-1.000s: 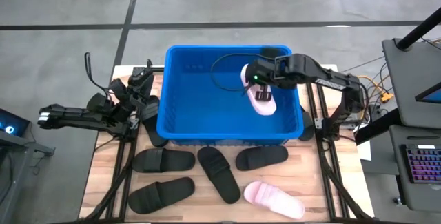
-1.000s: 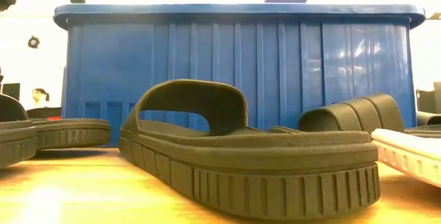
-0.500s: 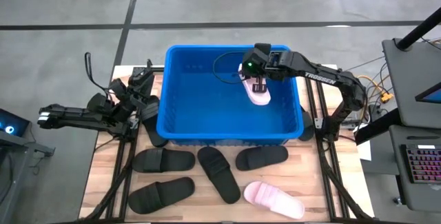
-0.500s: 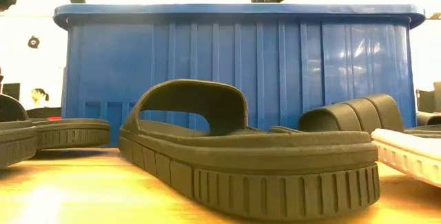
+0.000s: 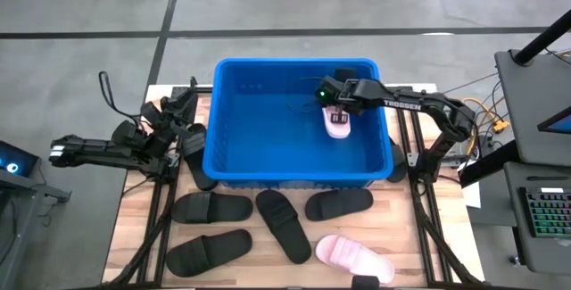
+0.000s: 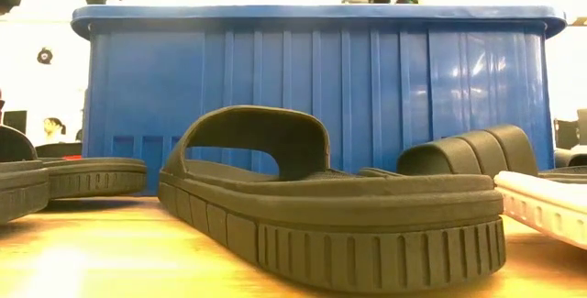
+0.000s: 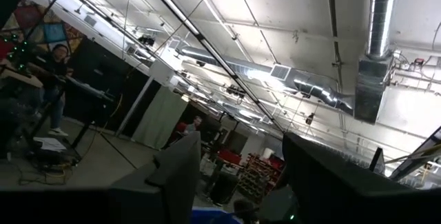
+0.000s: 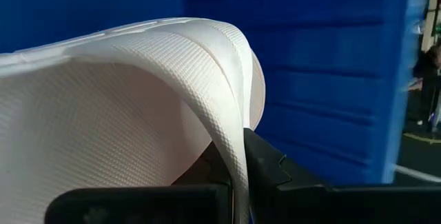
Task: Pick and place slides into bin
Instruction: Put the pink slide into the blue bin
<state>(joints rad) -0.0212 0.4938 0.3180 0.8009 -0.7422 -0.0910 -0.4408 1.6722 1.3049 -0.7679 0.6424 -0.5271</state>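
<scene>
A: From above, where is the slide?

B: A pale pink slide (image 5: 338, 124) hangs inside the blue bin (image 5: 232, 169), directly under the right gripper (image 5: 336, 108), long axis front to back. The left gripper (image 5: 183, 103) idles outside, half spread.

A: And the right wrist view?

B: The fingers (image 8: 272, 165) are pinched on its textured white-pink strap (image 8: 138, 93), blue wall behind.

White "TROSSEN" lettering along the right arm (image 5: 406, 104).
</scene>
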